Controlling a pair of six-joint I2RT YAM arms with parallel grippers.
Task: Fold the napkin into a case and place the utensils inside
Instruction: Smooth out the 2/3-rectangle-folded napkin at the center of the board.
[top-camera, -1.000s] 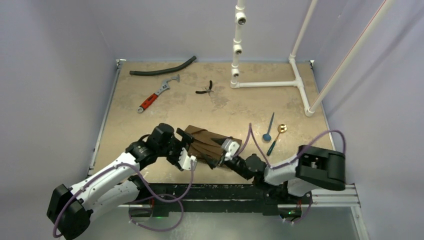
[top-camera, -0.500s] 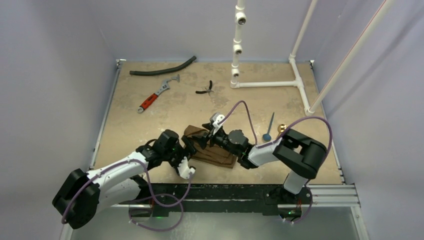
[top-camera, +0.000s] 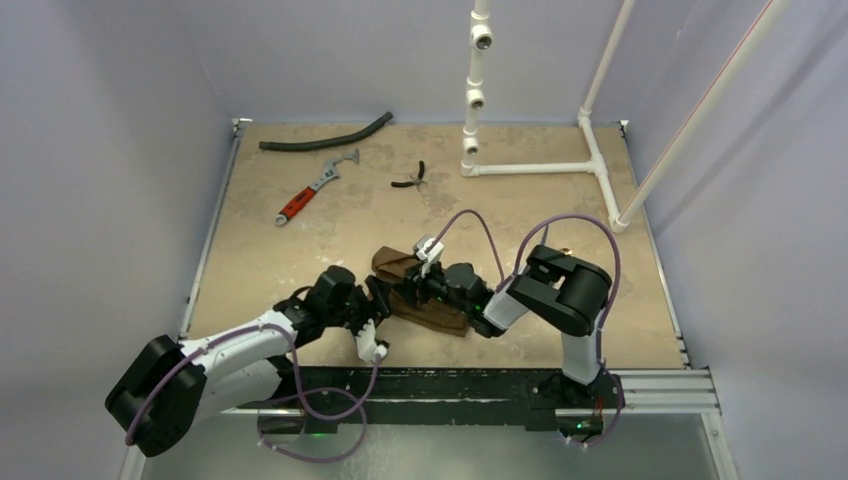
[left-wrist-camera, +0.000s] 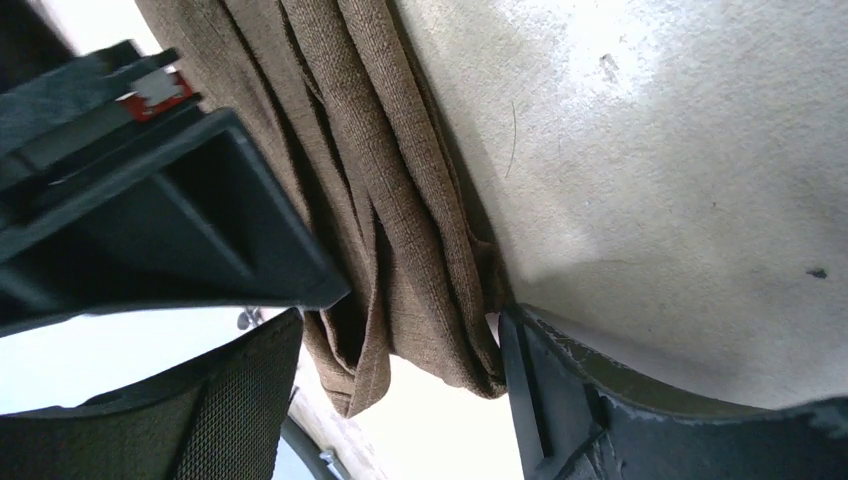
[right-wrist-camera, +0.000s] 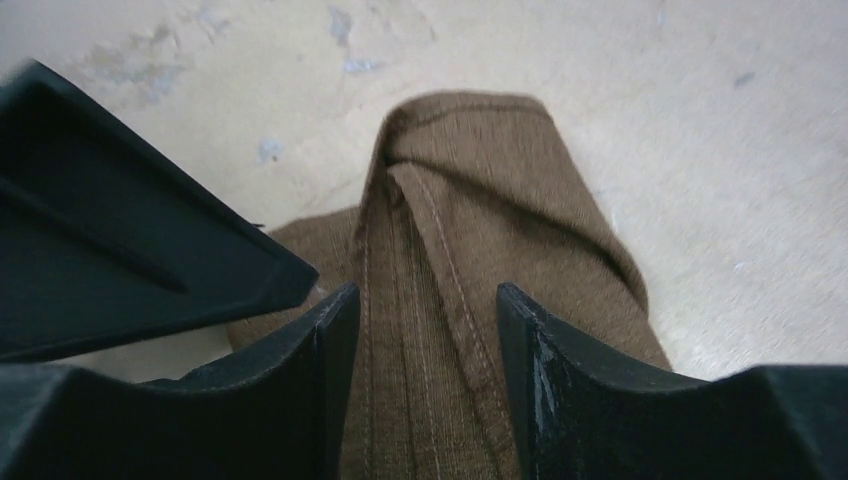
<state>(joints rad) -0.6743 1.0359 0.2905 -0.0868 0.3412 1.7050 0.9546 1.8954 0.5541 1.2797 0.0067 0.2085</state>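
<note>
The bunched brown napkin (top-camera: 392, 265) lies on the table (top-camera: 300, 250) near its front edge, with the left gripper (left-wrist-camera: 400, 330) and right gripper (right-wrist-camera: 425, 295) each straddling its folds, fingers apart, clamping indeterminate, and a small red tag (left-wrist-camera: 155, 88) too blurred to read.

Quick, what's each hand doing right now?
Left hand: open, straddling the napkin's folded edge.
Right hand: astride the napkin; grip cannot be told.

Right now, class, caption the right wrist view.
Right gripper straddling the bunched brown napkin on the tan table.
</note>
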